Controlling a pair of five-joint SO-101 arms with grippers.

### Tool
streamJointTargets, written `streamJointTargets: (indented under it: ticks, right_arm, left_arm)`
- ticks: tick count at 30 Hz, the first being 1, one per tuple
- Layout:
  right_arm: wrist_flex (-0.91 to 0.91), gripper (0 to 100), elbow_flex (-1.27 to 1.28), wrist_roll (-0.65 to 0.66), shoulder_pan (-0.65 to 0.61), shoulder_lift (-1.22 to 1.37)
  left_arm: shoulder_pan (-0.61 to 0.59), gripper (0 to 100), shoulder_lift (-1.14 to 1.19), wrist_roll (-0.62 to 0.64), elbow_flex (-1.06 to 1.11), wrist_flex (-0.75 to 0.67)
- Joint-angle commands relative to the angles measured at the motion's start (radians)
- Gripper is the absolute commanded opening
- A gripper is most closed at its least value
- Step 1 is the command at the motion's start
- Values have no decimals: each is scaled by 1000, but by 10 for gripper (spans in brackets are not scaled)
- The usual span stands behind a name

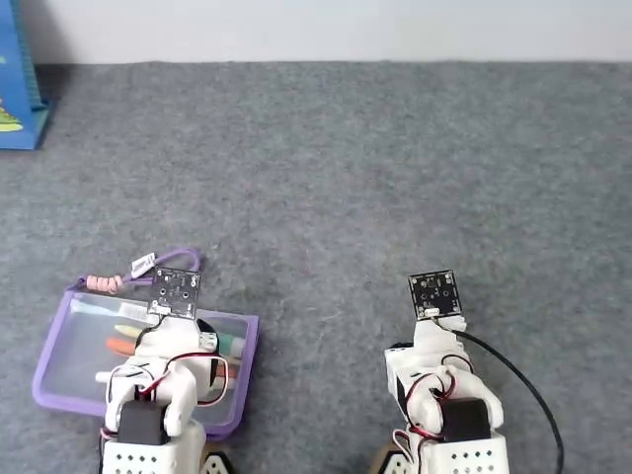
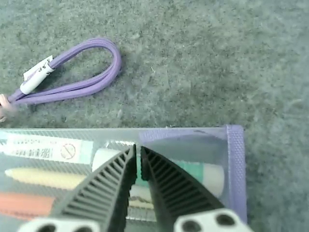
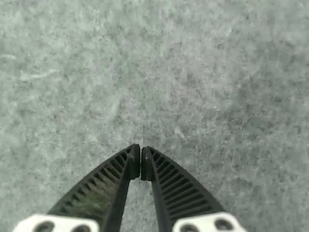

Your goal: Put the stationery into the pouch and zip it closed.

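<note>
High view puts a clear plastic pouch with purple edging (image 1: pixel 71 367) at the near left of the grey felt-covered counter (image 1: pixel 346 178). The left arm stands over the pouch and hides its near right part. Through the clear wall I can see an orange marker (image 1: pixel 120 346), a pale yellow pen (image 1: pixel 128 329) and a white tube with a green band (image 1: pixel 237 346). These pieces lie side by side inside the pouch. I cannot tell from any view if the zip is closed.

Just beyond the far edge of the pouch lies a purple cord loop with a white tag (image 1: pixel 183 256). Its left end is hard to make out.

Left wrist view shows the left tool (image 2: pixel 136 150) closed, its two tips almost touching with nothing between them. It is above the pouch, near the right end, over the white tube. A white stick with a printed label (image 2: pixel 43 147) lies along the far side of the pouch, cut off at the frame edge.

Right wrist view shows the right tool (image 3: pixel 140 150) closed too, holding nothing, above bare grey felt, well apart from the pouch.

A blue box (image 1: pixel 18 89) at the far left corner is cut off.
</note>
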Motion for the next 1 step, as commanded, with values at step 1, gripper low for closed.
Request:
streamJointTargets:
  ticks: [1]
  right_arm:
    - [5, 9, 20, -2, 2, -8]
  left_arm:
    - [0, 14, -12, 11, -12, 12]
